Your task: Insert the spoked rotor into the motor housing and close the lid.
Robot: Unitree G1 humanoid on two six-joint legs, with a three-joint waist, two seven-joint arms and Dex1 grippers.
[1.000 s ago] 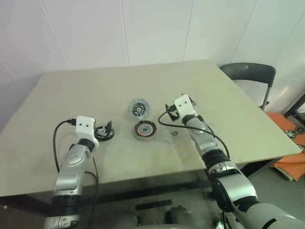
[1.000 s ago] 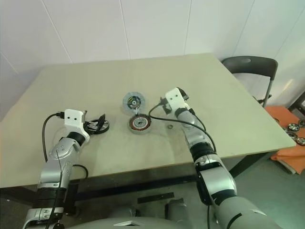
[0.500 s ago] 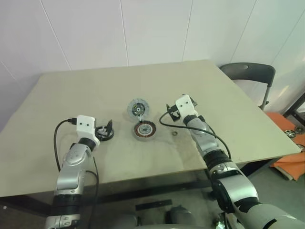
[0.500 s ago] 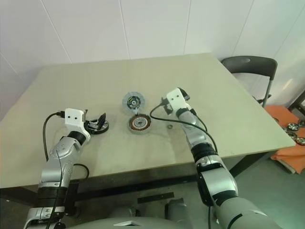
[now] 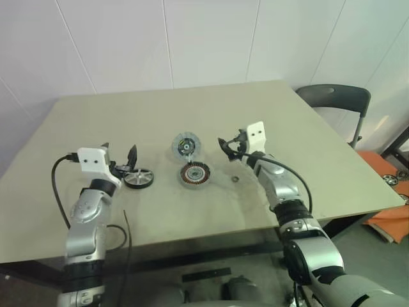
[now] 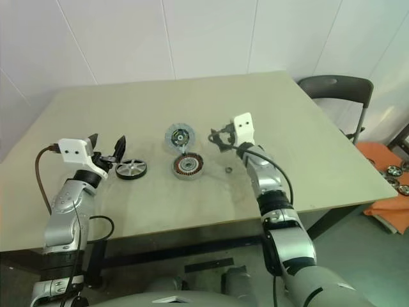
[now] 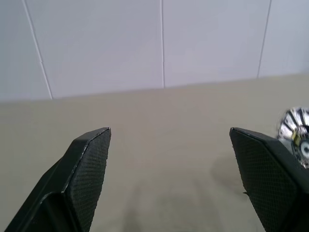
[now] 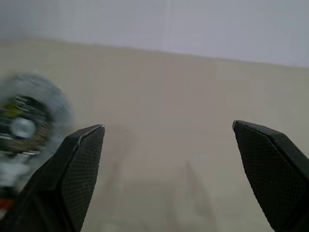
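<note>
Copper-coiled round silver motor housing (image 5: pixel 193 174) is seen on the beige table (image 5: pixel 287 128); both black-fingered grippers, left (image 5: pixel 119 157) and right (image 5: pixel 231 144), are spread wide, empty. The housing's open lid (image 7: pixel 296 142) is glimpsed from the left wrist.

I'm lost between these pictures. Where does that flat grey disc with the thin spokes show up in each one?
Left eye view: the flat grey metal spoked rotor lies by the left gripper, left of the round copper-coiled motor housing.
Right eye view: same spot, left of the housing.
Left wrist view: not in view; the shiny disc cut by the picture's edge, beside one open jaw, is the housing's lid.
Right wrist view: not in view; the grey disc beside one open jaw is the lid.
Shared landmark: the beige table meeting the white tiled wall.
</note>
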